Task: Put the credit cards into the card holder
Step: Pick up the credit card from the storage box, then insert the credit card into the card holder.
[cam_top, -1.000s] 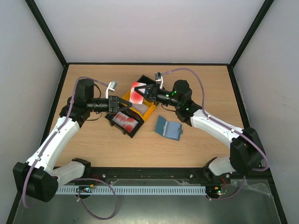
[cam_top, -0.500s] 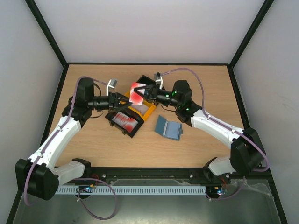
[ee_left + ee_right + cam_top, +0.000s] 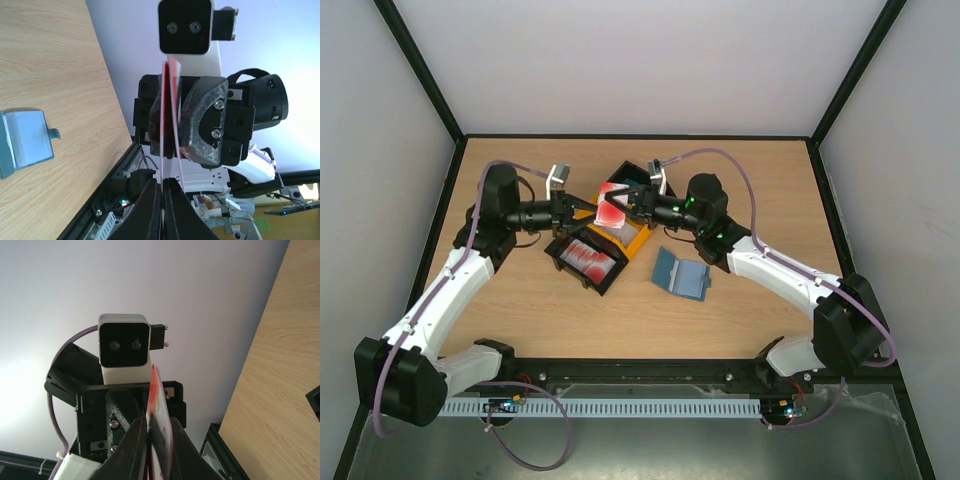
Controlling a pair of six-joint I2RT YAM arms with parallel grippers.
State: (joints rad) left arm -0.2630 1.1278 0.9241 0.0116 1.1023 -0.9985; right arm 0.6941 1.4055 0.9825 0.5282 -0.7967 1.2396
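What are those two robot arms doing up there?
They are holding two red and white credit cards between them in the air, above the yellow tray. The left fingers and the right fingers pinch them from opposite sides, like a handover. The blue card holder lies open on the table nearby, untouched.

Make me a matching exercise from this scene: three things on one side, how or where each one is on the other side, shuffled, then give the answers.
Things:
1. two credit cards
2. card holder
3. black tray

States:
A. lies open on the table
B. holds a row of red-and-white cards
C. gripped by the left hand and the right hand at once

Pairs: 1-C, 2-A, 3-B
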